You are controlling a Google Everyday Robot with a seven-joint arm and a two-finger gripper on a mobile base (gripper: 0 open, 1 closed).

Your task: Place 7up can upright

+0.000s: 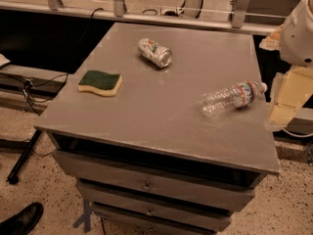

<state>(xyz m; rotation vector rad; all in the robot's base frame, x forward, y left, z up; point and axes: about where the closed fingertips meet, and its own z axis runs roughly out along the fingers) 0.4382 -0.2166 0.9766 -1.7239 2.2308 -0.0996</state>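
7up can (155, 52) sideways, gripper (282, 106) far right

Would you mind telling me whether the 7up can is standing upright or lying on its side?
Lying on its side: the 7up can rests lengthwise on the table. The gripper is beyond its right edge.

Dim warm light, faint sheen on tabletop (161, 106), pale tool (284, 104) lit at right edge
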